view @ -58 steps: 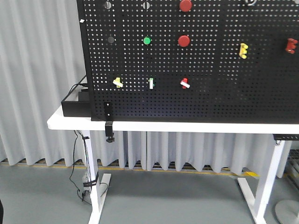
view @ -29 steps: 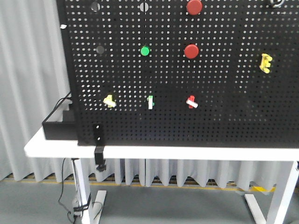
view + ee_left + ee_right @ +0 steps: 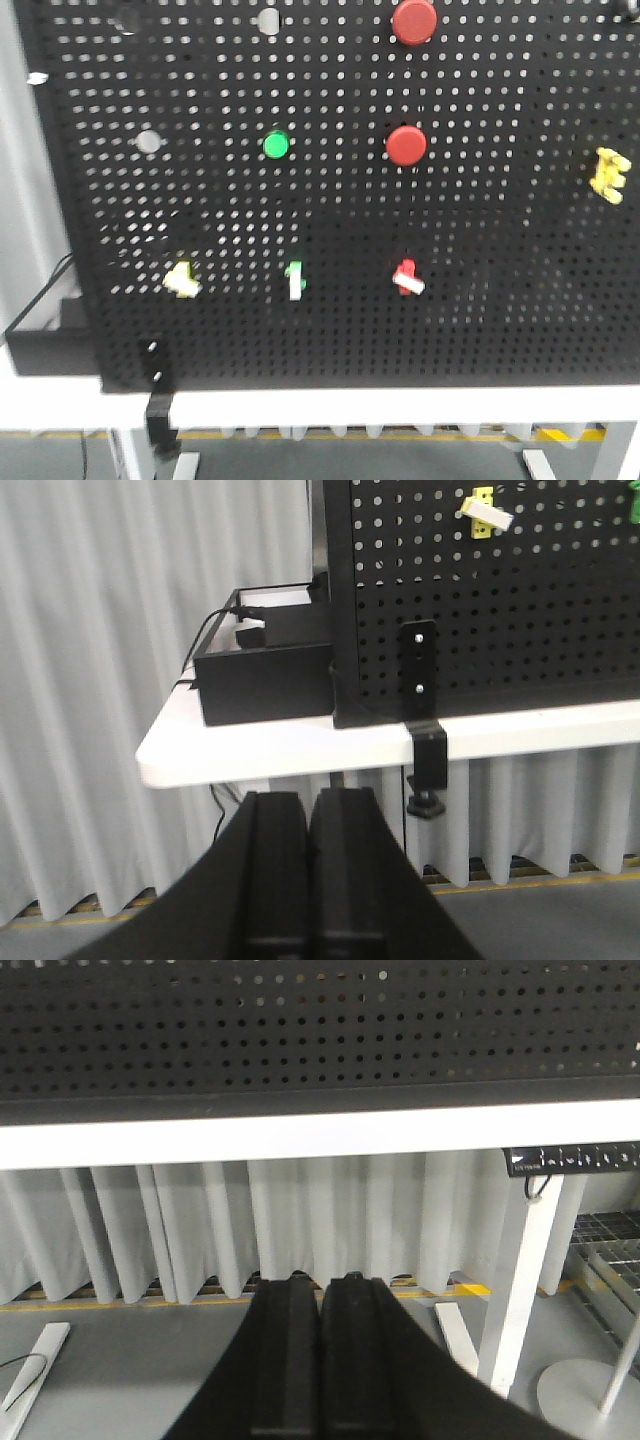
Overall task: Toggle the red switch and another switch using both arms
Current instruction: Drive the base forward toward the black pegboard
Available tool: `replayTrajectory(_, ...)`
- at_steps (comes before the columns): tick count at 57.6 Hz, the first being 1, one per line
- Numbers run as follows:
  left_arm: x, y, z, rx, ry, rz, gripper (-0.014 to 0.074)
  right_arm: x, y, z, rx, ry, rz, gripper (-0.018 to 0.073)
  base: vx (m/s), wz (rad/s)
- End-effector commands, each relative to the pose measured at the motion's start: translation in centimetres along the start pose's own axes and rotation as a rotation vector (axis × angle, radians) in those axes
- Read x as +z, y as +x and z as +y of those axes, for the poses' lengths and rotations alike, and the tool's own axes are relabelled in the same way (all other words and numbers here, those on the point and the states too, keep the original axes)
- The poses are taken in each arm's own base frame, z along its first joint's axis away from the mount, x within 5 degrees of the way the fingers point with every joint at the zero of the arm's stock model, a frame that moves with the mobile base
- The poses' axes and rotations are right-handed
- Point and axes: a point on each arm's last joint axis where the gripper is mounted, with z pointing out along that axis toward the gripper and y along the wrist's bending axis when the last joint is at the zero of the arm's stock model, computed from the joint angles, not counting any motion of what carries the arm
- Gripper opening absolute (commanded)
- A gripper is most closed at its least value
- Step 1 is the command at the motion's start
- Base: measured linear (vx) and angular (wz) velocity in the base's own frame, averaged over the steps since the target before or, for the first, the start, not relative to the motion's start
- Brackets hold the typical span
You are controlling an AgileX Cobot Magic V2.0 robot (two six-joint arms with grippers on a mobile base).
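- The black pegboard (image 3: pixel 500 230) now nearly fills the front view. A second ago it stood farther off, with the bench legs and the floor showing beneath it. The robot is rolling in towards the board, and the picture is slightly blurred.
- The red switch (image 3: pixel 406 277) sits in the low row of the board, below the nearer of the two big round red buttons (image 3: pixel 407 145). It is to the right of the green-and-white toggle (image 3: pixel 295 280). Its white lever points down and to the right, as it did a second ago.
- The pale yellow switch (image 3: pixel 181 280) is at the left end of the same row, well apart from the red one. The left wrist view catches it at the very top (image 3: pixel 485 512), above and to the right of the jaws.
- The left jaws are pressed together and hold nothing. They hang low, off the left corner of the bench (image 3: pixel 250 755), short of the black box (image 3: pixel 265 670) and the clamp (image 3: pixel 425 745).
- The right jaws are also pressed together and empty. They sit below the bench edge facing the curtain (image 3: pixel 300 1220), and the red switch is out of that view.
- The approach looks nearly done, but neither lever is touched yet. Both arms probably still need to rise to the height of the row, the left towards the yellow switch and the right towards the red one.
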Motion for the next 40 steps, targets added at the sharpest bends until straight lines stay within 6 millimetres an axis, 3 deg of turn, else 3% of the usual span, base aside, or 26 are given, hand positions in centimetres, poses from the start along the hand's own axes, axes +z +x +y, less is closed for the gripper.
replayTrajectory(1,-0.08,-0.23,-0.03,-0.019,0.001,-0.085,0.0002,-0.06,-0.65,0.0,-0.015,0.002,-0.092,-0.0006,0.26,-0.06)
replayTrajectory(40,-0.08,-0.23,-0.03,-0.019,0.001,-0.085,0.0002,-0.06,-0.65,0.0,-0.015,0.002,-0.092,-0.0006,0.15,-0.02)
